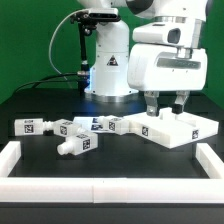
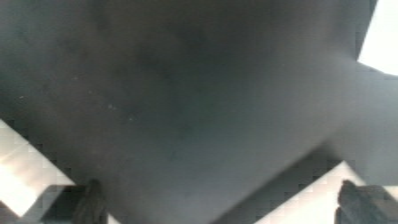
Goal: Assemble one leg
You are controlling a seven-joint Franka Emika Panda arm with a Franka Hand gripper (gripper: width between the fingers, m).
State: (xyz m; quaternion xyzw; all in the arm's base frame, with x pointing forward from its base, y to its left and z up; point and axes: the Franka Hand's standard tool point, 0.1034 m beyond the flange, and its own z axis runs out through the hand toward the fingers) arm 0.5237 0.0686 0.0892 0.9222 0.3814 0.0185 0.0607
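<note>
Several legs, small white blocks with black-and-white tags, lie in a row on the black table: one at the exterior view's left (image 1: 28,126), others further along the row (image 1: 68,128) (image 1: 100,125) (image 1: 128,126), and one nearer the front (image 1: 75,146). My gripper (image 1: 165,106) hangs just above the far edge of the large flat white slab (image 1: 180,130), to the exterior view's right of the legs. It is open and empty. In the wrist view the gripper (image 2: 222,205) shows two dark fingertips (image 2: 80,205) far apart over a blurred dark surface, with nothing between them.
A low white frame (image 1: 110,190) borders the table at the front and at the exterior view's left (image 1: 10,152). The robot's white base (image 1: 108,65) stands behind the legs. Dark cables hang at the back left.
</note>
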